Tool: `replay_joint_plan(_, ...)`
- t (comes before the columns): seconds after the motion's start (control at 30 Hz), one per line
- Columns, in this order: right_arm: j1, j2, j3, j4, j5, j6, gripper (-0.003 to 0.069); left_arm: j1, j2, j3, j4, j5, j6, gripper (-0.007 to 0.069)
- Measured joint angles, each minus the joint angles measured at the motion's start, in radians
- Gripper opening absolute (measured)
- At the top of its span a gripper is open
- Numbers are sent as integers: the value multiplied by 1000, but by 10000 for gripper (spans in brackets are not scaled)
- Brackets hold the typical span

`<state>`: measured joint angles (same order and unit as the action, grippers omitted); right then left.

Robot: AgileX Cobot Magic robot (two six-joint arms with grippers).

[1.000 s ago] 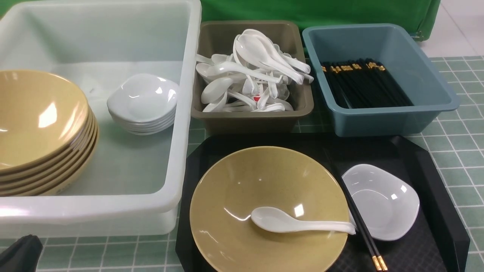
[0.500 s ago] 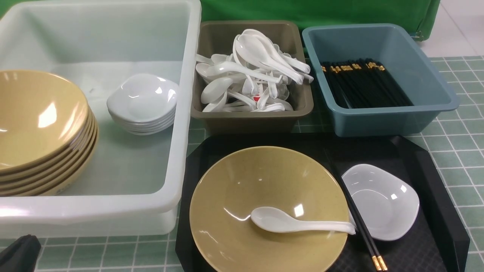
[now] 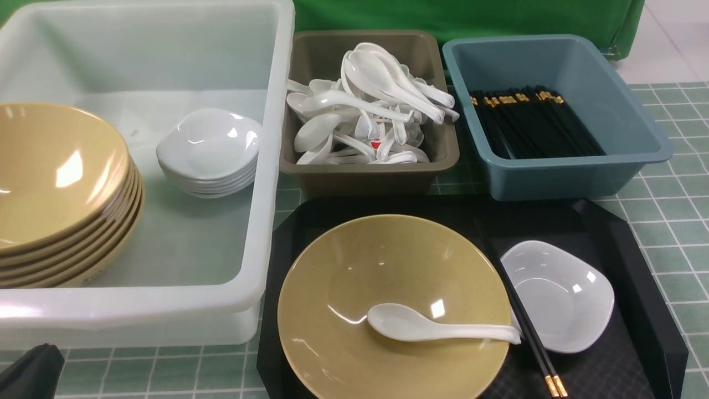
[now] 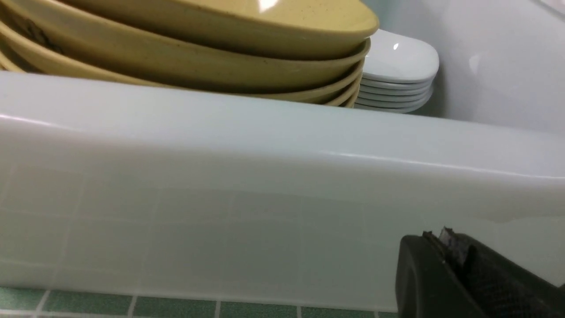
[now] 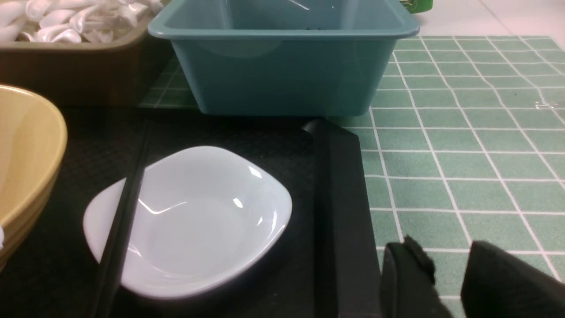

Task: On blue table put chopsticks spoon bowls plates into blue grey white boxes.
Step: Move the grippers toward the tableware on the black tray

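On the black tray (image 3: 637, 266) sits a tan bowl (image 3: 354, 266) with a white spoon (image 3: 437, 328) lying in it. A pair of black chopsticks (image 3: 520, 316) lies between this bowl and a white plate (image 3: 559, 296), resting on the plate's edge (image 5: 123, 212). The white box (image 3: 266, 221) holds a stack of bowls (image 3: 55, 183) and a stack of plates (image 3: 210, 149). My left gripper (image 4: 441, 238) is shut and empty, low outside the white box's near wall. My right gripper (image 5: 443, 247) is open and empty over the table, beside the tray's right rim.
The grey box (image 3: 365, 177) holds several spoons. The blue box (image 3: 554, 177) holds several chopsticks. Both stand behind the tray. The blue table (image 3: 676, 221) shows bare tiles right of the tray. A green cloth hangs at the back.
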<state>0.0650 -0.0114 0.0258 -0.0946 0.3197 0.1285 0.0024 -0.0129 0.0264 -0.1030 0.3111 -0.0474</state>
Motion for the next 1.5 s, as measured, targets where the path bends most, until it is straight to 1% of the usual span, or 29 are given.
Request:
replay_joint_plan(0.1,0,0,0,0,0,0,237,0,0,0,-41,-1,0,-6)
replay_joint_plan(0.2,0,0,0,3,0,11,237,0,0,0,-125,-14,-4,-6)
replay_joint_plan(0.27,0,0,0,42,-6,75,237,0,0,0,-228,-36,-32,-6)
replay_joint_plan(0.3,0,0,0,80,-11,132,237,0,0,0,-303,-51,-61,-6)
replay_joint_plan(0.33,0,0,0,95,-12,150,237,0,0,0,-345,-58,-79,-6)
replay_joint_plan(0.37,0,0,0,141,-19,227,237,0,0,0,-438,-70,-118,-6)
replay_joint_plan(0.4,0,0,1,241,-36,412,237,0,0,0,-609,-87,-190,-6)
replay_joint_plan(0.43,0,0,1,306,-48,530,237,0,0,0,-725,-97,-234,-6)
replay_joint_plan(0.47,0,0,1,327,-52,552,237,0,0,0,-767,-100,-249,-6)
replay_joint_plan(0.5,0,0,1,359,-58,632,237,0,0,0,-859,-107,-277,-6)
replay_joint_plan(0.53,0,0,1,394,-64,746,237,0,0,0,-963,-117,-298,-6)
replay_joint_plan(0.57,0,0,1,400,-64,760,237,0,0,0,-995,-121,-299,-6)
replay_joint_plan(0.63,0,0,1,405,-60,747,237,0,0,0,-1039,-130,-300,-6)
replay_joint_plan(0.7,0,0,1,409,-58,710,237,0,0,0,-1052,-133,-300,-6)
replay_joint_plan(0.73,0,0,1,409,-56,661,237,0,0,0,-1058,-133,-296,-6)
replay_joint_plan(0.8,1,0,1,411,-56,625,237,0,0,0,-1058,-126,-265,-6)
replay_joint_plan(0.83,2,0,1,412,-56,594,237,0,0,-5,-1052,-112,-213,-6)
replay_joint_plan(0.9,5,0,-21,413,-25,507,233,0,0,-68,-1013,-65,-40,-6)
replay_joint_plan(0.93,5,0,-46,413,2,446,227,0,0,-102,-997,-50,26,-6)
replay_joint_plan(0.97,6,1,-89,413,39,390,213,0,1,-157,-969,-26,118,-6)
replay_joint_plan(1.0,6,20,-165,412,96,280,183,0,14,-205,-943,-7,180,-6)
replay_joint_plan(1.07,7,124,-328,395,214,62,99,0,98,-323,-863,52,258,-6)
replay_joint_plan(1.1,7,210,-420,382,285,-20,58,0,183,-382,-793,103,279,-6)
replay_joint_plan(1.17,7,383,-578,352,423,-169,38,0,353,-516,-655,234,289,-6)
replay_joint_plan(1.27,7,650,-793,333,648,-348,37,0,587,-752,-440,512,318,-6)
replay_joint_plan(1.33,23,786,-878,327,759,-411,37,0,719,-884,-350,666,372,-6)
replay_joint_plan(1.43,71,903,-928,322,810,-445,37,-13,813,-984,-309,751,441,-6)
replay_joint_plan(1.5,113,969,-944,321,823,-451,37,-49,862,-1032,-301,773,470,-6)
